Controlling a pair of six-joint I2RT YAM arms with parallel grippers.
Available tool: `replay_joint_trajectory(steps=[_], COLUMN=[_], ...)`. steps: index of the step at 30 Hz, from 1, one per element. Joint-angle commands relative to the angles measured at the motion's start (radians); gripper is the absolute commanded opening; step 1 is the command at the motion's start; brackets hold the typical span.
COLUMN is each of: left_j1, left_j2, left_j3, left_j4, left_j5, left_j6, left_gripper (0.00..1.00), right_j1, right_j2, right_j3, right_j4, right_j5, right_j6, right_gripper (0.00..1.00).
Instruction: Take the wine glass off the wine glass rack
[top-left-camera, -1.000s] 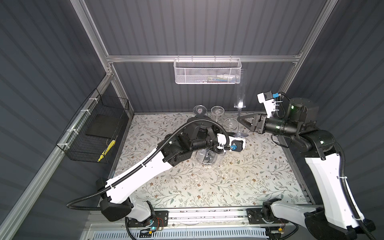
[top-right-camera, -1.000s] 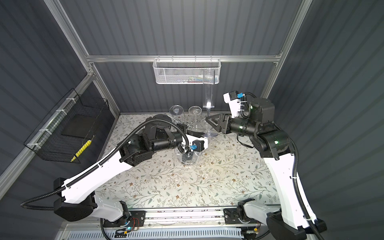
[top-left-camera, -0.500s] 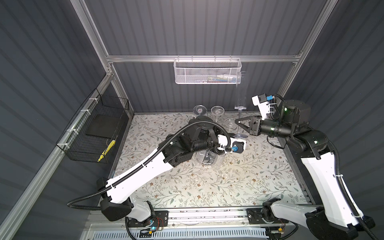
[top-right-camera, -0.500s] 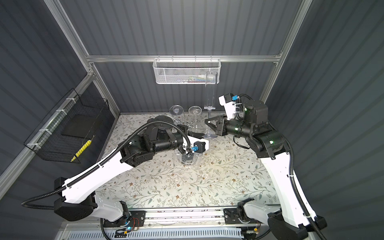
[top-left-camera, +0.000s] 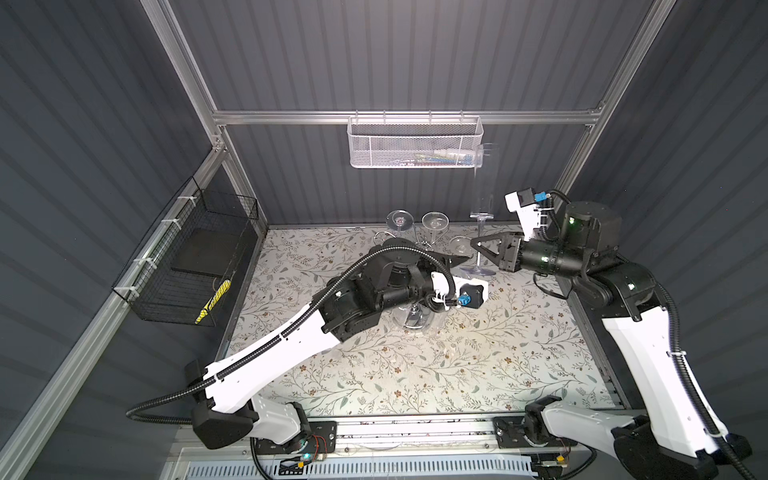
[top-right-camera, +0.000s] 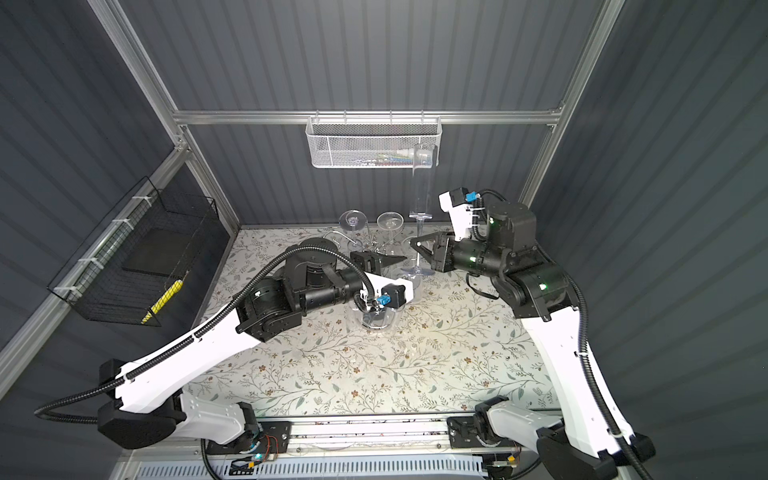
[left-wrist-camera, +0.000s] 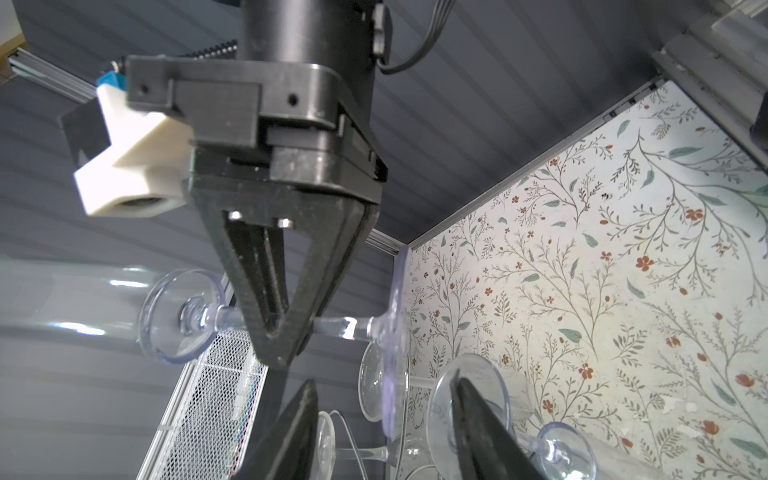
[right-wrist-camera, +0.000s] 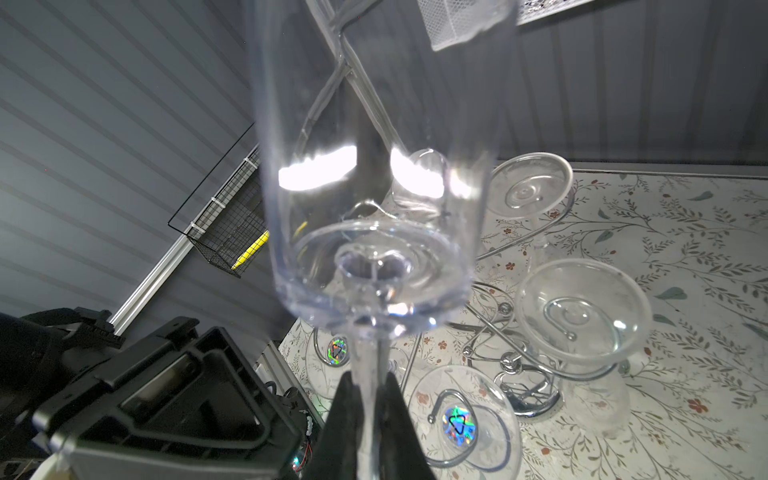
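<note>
Wine glass (top-left-camera: 483, 191), tall clear flute: off the wine glass rack (right-wrist-camera: 510, 365), upright just beside it toward the right arm, foot high above the bench (top-left-camera: 457, 365). Nearest you: the rack's base, glasses hanging above it, under the left wrist; draw that arm back low and you would likely tip it. Next: left fingers (left-wrist-camera: 473, 415), released and parted, holding nothing, just beside the flute's stem; a careless retreat could clip stem or foot. Next: right fingers (right-wrist-camera: 343, 432), clenched on the thin stem below the bowl. Judged risk: slick stem, tall bowl above the pinch, so a quick swing may pivot or slip it. Behind: rack with hung glasses (top-left-camera: 399, 219); carry the flute rearward and you strike them. Farthest: mesh basket (top-left-camera: 415, 145) on the back wall.
</note>
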Motion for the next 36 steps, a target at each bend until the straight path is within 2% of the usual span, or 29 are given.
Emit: replay_joint_trajectory(steps=[1,8,11,13,17,25,31,36], left_j1=[-0.004,-0.004,-0.005,-0.003,-0.003,0.032,0.139,0.164], left_j2=[-0.069,-0.143,-0.167,-0.174,-0.139,-0.082,-0.034,-0.017], left_j3=[-0.054,-0.104,-0.093,-0.072,0.046,0.128,0.171,0.169], left_j4=[0.119,0.193,0.205,0.208,0.105,0.129,0.163,0.213], left_j5=[0.024,0.038,0.062,0.077,0.069,0.090,0.195,0.234], left_j6=[-0.076,-0.264,-0.410,-0.491,-0.618,-0.762,-0.911,-0.940], left_gripper=[0.60,0.74,0.78,0.80,0.83,0.85,0.86,0.87], right_j1=[0.004,0.004,0.006,0.006,0.020,0.115,0.169,0.201], right_j2=[-0.020,-0.004,-0.025,-0.039,-0.109,-0.093,-0.086,-0.079], right_j3=[0.027,0.087,0.063,0.019,-0.076,-0.104,-0.106,-0.097], right_j4=[0.011,-0.005,0.032,0.078,0.164,0.173,0.175,0.166], right_j5=[0.018,0.044,0.049,0.074,0.088,0.155,0.176,0.184], right_j6=[-0.047,-0.148,-0.215,-0.257,-0.317,-0.355,-0.355,-0.355], right_gripper=[0.00,0.00,0.00,0.00,0.00,0.00,0.00,0.00])
